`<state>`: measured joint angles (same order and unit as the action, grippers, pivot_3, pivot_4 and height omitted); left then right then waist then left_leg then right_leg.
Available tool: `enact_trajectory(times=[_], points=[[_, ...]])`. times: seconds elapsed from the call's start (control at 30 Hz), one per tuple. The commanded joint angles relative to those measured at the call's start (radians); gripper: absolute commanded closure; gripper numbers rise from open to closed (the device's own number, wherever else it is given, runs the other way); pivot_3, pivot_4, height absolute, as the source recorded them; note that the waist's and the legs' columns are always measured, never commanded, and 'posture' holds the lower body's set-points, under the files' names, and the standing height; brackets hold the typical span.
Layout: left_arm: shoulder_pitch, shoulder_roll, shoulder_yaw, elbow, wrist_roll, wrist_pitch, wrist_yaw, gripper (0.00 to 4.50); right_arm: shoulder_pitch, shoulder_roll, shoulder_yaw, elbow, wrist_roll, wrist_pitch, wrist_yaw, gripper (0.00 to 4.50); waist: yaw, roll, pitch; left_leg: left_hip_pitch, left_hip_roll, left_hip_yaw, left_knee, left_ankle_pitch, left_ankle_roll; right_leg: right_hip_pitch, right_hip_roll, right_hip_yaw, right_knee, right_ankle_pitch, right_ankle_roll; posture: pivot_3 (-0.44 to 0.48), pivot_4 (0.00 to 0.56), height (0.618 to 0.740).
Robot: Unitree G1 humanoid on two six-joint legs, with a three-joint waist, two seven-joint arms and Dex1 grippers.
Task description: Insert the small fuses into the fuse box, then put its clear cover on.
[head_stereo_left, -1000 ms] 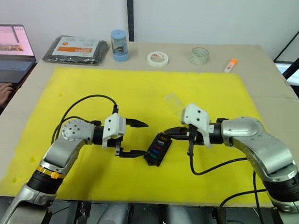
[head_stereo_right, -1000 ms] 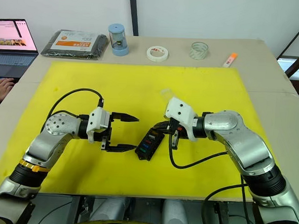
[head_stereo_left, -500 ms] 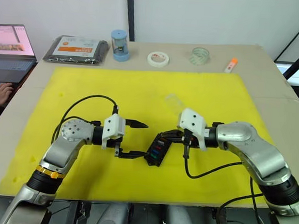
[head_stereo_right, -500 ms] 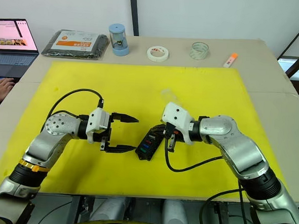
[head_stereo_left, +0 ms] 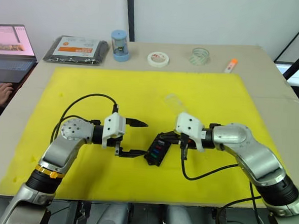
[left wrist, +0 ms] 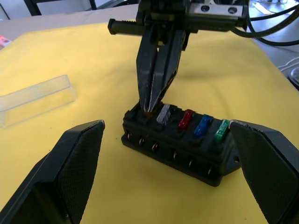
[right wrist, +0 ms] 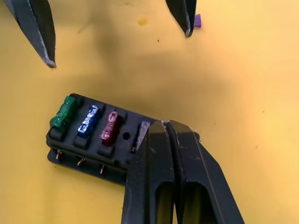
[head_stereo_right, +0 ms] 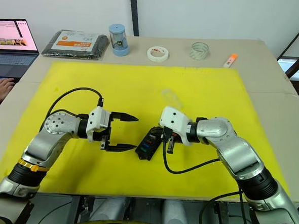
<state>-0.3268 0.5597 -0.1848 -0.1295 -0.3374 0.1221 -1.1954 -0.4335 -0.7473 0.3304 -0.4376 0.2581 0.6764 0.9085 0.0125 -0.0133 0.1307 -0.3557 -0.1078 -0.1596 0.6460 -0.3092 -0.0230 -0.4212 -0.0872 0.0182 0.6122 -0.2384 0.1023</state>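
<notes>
On the yellow mat (head_stereo_left: 90,88), fuse box (left wrist: 180,142) between both grippers, green, blue, red, grey small fuses (left wrist: 187,119) seated, right gripper (left wrist: 150,106) clenched, tips at its end slot, left gripper (head_stereo_left: 137,139) released alongside, clear cover (left wrist: 35,98) well apart, stray purple fuse (right wrist: 197,20) nearby, tape rolls (head_stereo_left: 158,58) on the table's far edge.
</notes>
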Motion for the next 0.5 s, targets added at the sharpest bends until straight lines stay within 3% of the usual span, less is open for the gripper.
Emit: enact_trajectory(times=[0.03, 0.37, 0.5], points=[[-0.015, 0.005, 0.005, -0.037, -0.006, -0.001, 0.005, 0.0, 0.011, 0.001, 0.017, 0.011, -0.013, 0.037, -0.002, 4.47, 0.0, 0.0, 0.0, 0.0, 0.0, 0.0, 0.0, 0.0, 0.0, 0.0, 0.0, 0.0, 0.0, 0.0, 0.0, 0.0, 0.15, 0.74], [0.004, 0.009, 0.014, -0.03, -0.003, -0.016, 0.006, 0.0, 0.03, -0.004, 0.012, 0.018, -0.017, 0.053, -0.009, 4.47, 0.0, 0.0, 0.0, 0.001, 0.0, 0.0, 0.0, 0.0, 0.0, 0.001, 0.0, 0.0, 0.0, 0.0, 0.0, 0.0, 0.15, 0.74], [0.006, 0.021, 0.036, -0.044, -0.026, -0.008, 0.003, 0.0, 0.013, 0.054, -0.098, 0.011, 0.063, 0.015, -0.02, 4.47, 0.0, 0.0, 0.0, 0.001, 0.0, 0.0, 0.0, 0.0, 0.0, 0.001, 0.0, 0.0, 0.0, 0.0, 0.0, 0.0, 0.15, 0.74]])
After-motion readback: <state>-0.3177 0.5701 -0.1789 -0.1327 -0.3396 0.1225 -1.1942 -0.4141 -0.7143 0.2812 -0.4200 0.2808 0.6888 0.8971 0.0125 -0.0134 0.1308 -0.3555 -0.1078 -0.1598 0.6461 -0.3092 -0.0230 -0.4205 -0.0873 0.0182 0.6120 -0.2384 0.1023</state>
